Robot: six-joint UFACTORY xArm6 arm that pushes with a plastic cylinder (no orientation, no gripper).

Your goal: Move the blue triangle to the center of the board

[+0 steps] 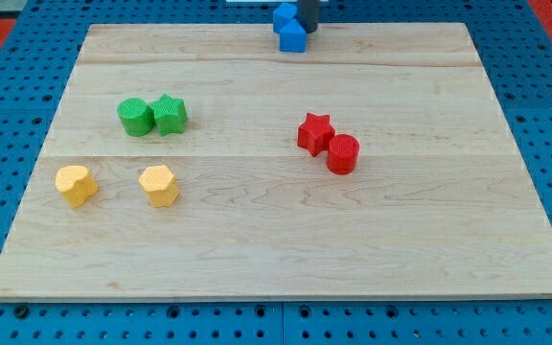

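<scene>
Two blue blocks sit touching at the top edge of the board, right of its middle. The upper one (pixel 283 15) is partly hidden by the lower one. The lower one (pixel 293 38) has a pointed top and may be the blue triangle; I cannot tell the shapes for sure. My dark rod comes down from the view's top just to the right of them. My tip (pixel 308 29) is against the right side of the blue blocks.
A green cylinder (pixel 135 117) and a green star (pixel 171 114) touch at the upper left. A red star (pixel 314 132) and a red cylinder (pixel 343 153) touch right of center. Two yellow blocks (pixel 76 184) (pixel 159 185) lie at the lower left. The wooden board (pixel 276 259) rests on a blue pegboard.
</scene>
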